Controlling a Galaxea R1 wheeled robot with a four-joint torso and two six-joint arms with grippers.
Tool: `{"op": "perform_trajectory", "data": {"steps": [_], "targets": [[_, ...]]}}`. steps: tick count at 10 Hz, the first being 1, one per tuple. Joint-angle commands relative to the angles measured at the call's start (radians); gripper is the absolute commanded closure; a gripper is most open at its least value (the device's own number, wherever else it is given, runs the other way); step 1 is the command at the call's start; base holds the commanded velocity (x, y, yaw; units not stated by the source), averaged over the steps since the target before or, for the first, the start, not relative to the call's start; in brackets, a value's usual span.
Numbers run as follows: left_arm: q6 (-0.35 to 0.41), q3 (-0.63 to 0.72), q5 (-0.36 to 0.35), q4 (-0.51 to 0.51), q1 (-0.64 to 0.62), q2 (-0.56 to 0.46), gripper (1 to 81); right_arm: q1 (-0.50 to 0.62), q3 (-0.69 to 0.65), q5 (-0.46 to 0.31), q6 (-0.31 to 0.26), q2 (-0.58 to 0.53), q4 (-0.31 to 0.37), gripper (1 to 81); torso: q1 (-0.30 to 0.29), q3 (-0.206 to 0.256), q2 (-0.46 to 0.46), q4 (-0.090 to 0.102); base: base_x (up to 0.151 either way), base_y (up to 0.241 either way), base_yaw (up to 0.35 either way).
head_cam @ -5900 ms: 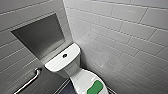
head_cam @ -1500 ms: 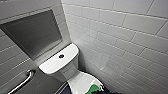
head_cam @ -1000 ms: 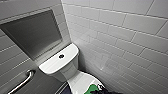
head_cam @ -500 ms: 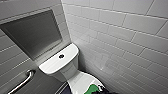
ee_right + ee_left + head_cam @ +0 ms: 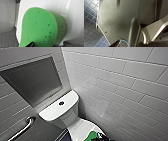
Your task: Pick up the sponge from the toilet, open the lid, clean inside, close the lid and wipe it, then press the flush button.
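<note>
Sponge (image 5: pixel 40 28) flat on the shut lid (image 5: pixel 75 25), cut off by the head view's lower edge. Right gripper (image 5: pixel 102 136) dark, just beside it; contact unclear, jaws open. Farther back, flush button (image 5: pixel 61 103) midway on the tank (image 5: pixel 50 113).

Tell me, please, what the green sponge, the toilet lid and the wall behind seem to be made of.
The sponge looks like soft matte foam, going by its small darker pores. The lid is probably smooth glossy plastic, as it shows bright reflections. The wall is likely glazed ceramic tile, with grout lines and a faint sheen.
</note>
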Motion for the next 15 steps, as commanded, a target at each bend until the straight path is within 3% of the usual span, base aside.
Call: {"op": "perform_trajectory", "data": {"steps": [1, 4, 5, 8, 11, 15], "targets": [[0.001, 0.002, 0.078, -0.010, 0.010, -0.011, 1.0, 0.115, 0.013, -0.011, -0.005, 0.008, -0.013, 1.0, 0.000, 0.000, 0.000, 0.000, 0.000, 0.000, 0.000], [0.001, 0.002, 0.078, -0.009, 0.010, -0.006, 1.0, 0.097, 0.022, 0.032, -0.005, 0.005, -0.022, 1.0, 0.000, 0.000, 0.000, 0.000, 0.000, 0.000, 0.000], [0.001, 0.002, 0.078, -0.009, 0.010, -0.006, 1.0, 0.097, 0.033, 0.035, -0.005, 0.000, -0.029, 81.1, 0.000, 0.000, 0.000, 0.000, 0.000, 0.000, 0.000], [0.003, 0.002, 0.078, -0.009, 0.010, -0.003, 1.0, 0.098, 0.079, 0.032, -0.005, -0.032, -0.049, 81.1, 0.000, 0.000, 0.000, 0.000, 0.000, 0.000, 0.000], [0.003, 0.002, 0.076, -0.004, 0.010, 0.000, 1.0, 0.106, 0.324, 0.032, -0.002, -0.179, -0.093, 81.1, 0.000, 0.000, 0.000, 0.000, 0.000, 0.000, 0.000], [0.003, 0.002, 0.067, 0.002, 0.010, 0.005, 1.0, 0.124, 0.497, 0.025, -0.002, -0.325, -0.095, 81.1, 0.000, 0.000, 0.000, 0.000, 0.000, 0.000, 0.000]]}}
